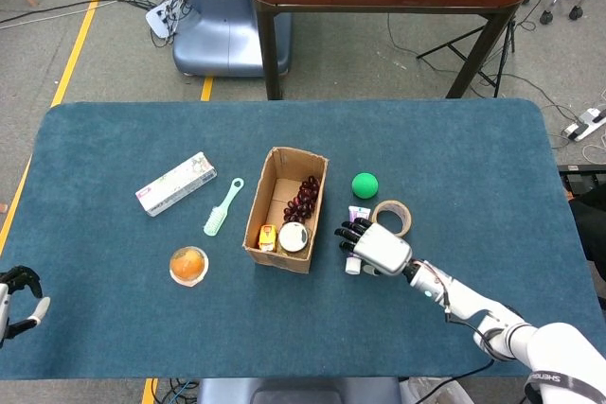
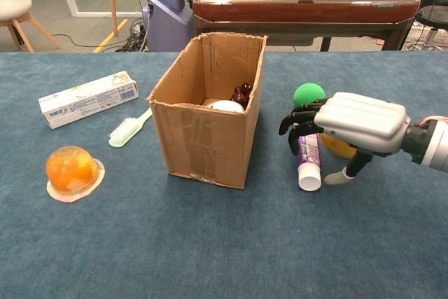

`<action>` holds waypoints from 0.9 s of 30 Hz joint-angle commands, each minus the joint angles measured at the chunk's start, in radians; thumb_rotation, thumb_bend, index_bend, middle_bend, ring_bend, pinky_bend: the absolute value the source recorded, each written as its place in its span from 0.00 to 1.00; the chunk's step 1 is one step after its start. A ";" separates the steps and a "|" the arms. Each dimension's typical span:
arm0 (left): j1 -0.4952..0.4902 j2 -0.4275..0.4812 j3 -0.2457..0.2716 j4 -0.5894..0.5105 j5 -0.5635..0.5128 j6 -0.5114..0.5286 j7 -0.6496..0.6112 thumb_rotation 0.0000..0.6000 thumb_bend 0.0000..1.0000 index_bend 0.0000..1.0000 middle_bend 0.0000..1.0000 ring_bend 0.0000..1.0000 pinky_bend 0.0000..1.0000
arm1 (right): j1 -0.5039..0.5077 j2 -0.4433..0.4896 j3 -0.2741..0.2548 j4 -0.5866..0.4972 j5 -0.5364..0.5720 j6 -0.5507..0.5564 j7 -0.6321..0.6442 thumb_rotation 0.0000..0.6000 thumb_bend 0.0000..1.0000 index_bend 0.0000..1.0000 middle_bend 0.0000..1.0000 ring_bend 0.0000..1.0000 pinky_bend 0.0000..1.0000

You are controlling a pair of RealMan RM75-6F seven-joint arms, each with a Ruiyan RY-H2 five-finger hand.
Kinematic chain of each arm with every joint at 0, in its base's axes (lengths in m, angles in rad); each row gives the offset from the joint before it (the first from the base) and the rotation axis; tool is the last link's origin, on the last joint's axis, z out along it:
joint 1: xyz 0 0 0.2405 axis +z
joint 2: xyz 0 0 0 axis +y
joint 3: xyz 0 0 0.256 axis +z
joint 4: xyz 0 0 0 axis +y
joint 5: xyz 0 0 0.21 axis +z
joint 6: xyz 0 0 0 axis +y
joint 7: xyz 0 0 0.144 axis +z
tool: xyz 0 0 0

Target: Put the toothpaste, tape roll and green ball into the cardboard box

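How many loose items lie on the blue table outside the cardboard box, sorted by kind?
Toothpaste tube: 1
Toothpaste carton: 1
Brush: 1
Green ball: 1
Tape roll: 1
Orange fruit cup: 1
Total: 6

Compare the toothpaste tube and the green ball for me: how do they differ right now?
The toothpaste tube is long, purple and white, lying on its side; the green ball is round and plain green. The right robot hand covers the tube with its fingers curled over it; the ball sits free, farther back. Both lie on the table right of the box, outside it.
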 commanded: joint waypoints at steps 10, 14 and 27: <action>0.000 0.000 0.000 0.000 0.000 -0.003 0.001 1.00 0.27 0.57 0.44 0.45 0.65 | 0.055 0.079 -0.011 -0.132 0.018 -0.107 -0.036 1.00 0.00 0.44 0.24 0.17 0.28; 0.000 0.000 -0.001 0.001 -0.002 -0.004 -0.001 1.00 0.27 0.55 0.44 0.45 0.65 | 0.071 0.082 -0.014 -0.141 0.019 -0.131 -0.029 1.00 0.00 0.44 0.24 0.17 0.28; 0.000 0.002 -0.002 0.004 -0.002 -0.007 -0.009 1.00 0.27 0.53 0.44 0.45 0.65 | 0.101 0.073 -0.015 -0.147 0.025 -0.168 -0.030 1.00 0.40 0.44 0.24 0.17 0.28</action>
